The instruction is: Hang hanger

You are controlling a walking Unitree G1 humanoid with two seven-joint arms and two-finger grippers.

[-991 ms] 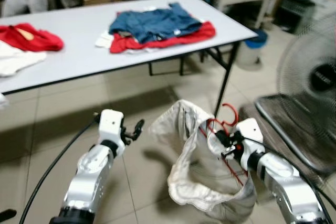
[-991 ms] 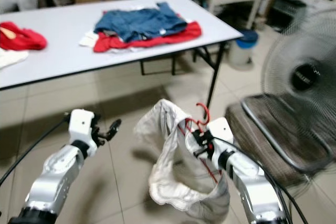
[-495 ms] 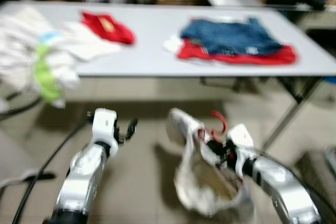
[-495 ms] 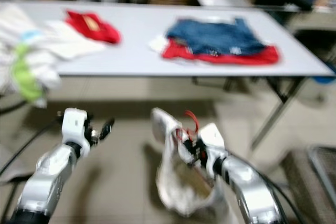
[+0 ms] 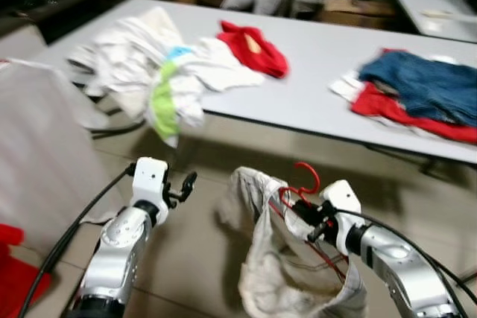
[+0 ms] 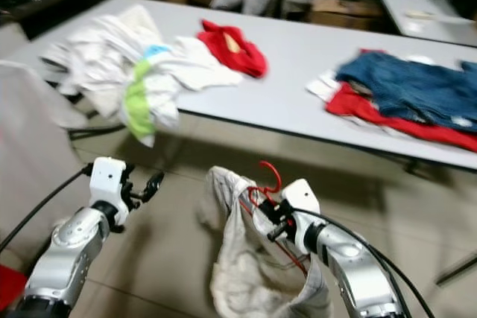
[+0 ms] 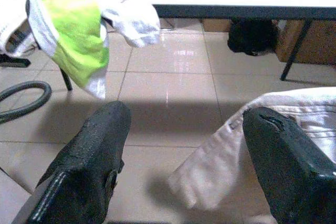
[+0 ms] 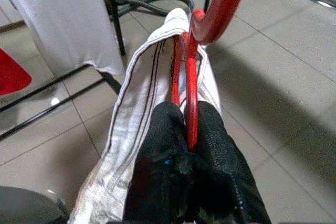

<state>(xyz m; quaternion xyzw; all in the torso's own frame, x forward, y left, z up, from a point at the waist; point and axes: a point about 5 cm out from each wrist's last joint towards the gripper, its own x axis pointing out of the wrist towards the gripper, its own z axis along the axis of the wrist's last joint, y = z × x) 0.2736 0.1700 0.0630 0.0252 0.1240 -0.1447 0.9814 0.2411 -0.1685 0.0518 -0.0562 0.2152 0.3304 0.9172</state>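
Right gripper [image 8: 186, 129] clamped on the red hanger [image 5: 304, 184], hook upward and pale garment [image 5: 272, 273] draped below, carried clear of the floor before the table [image 5: 313, 102] for hanging; left gripper [image 7: 184, 145] spread open, unloaded.
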